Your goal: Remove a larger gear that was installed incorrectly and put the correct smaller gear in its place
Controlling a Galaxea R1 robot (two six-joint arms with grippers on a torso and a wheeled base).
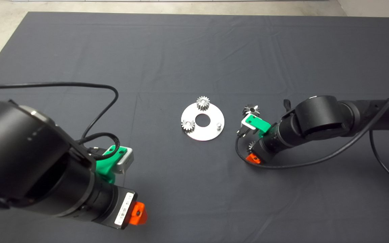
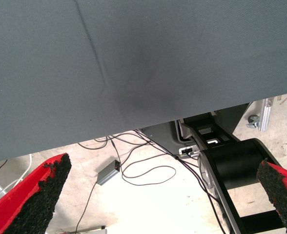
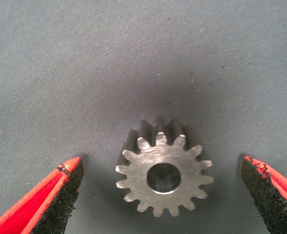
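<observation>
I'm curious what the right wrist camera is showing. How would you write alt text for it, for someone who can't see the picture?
A small silver gear with fine teeth and a round centre hole lies flat on the dark grey mat. It sits between the two red, black-padded fingers of the right tool, which is open, neither finger touching the gear.

The smaller gear (image 3: 162,175) is bare steel, its face scuffed with fine scratches, lying on the mat (image 3: 133,58), a matt woven cloth. Flanking the gear, the right gripper's (image 3: 162,195) pads (image 3: 60,200) look coarse, perhaps foam, on smooth red plastic.
</observation>
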